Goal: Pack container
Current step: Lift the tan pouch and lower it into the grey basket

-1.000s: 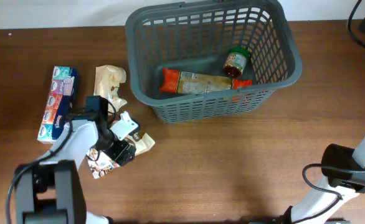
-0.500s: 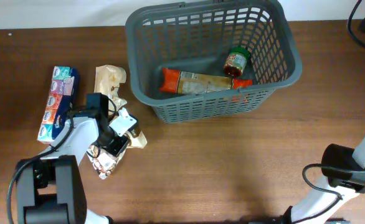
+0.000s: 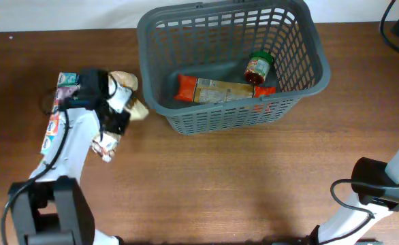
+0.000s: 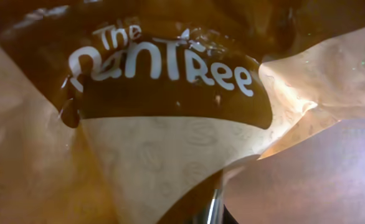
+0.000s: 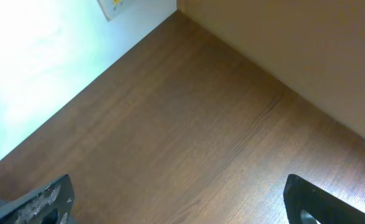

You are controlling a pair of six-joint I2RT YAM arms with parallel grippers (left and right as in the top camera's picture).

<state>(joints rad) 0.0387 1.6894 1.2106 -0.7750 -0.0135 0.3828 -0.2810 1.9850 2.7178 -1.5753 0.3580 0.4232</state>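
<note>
The container (image 3: pixel 320 62) is a dark grey slotted basket at the back of the table. In it lie an orange and beige packet (image 3: pixel 216 90) and a jar with a green lid (image 3: pixel 257 67). My left gripper (image 3: pixel 116 116) is shut on a brown and beige snack bag (image 3: pixel 107 144), held above the table just left of the basket. This bag (image 4: pixel 170 155), printed "The Pantree", fills the left wrist view and hides the fingers. My right gripper (image 5: pixel 182 208) is open over bare wood, with nothing between its fingertips (image 5: pixel 45 202).
A second beige bag (image 3: pixel 124 80) and a colourful tissue pack (image 3: pixel 58 102) lie on the table at the left, partly hidden under my left arm. The right arm's base (image 3: pixel 380 192) stands at the front right corner.
My left gripper has closed on the snack bag, lifted it off the table and carried it back and to the left, over the other bag. The right arm has not moved.
</note>
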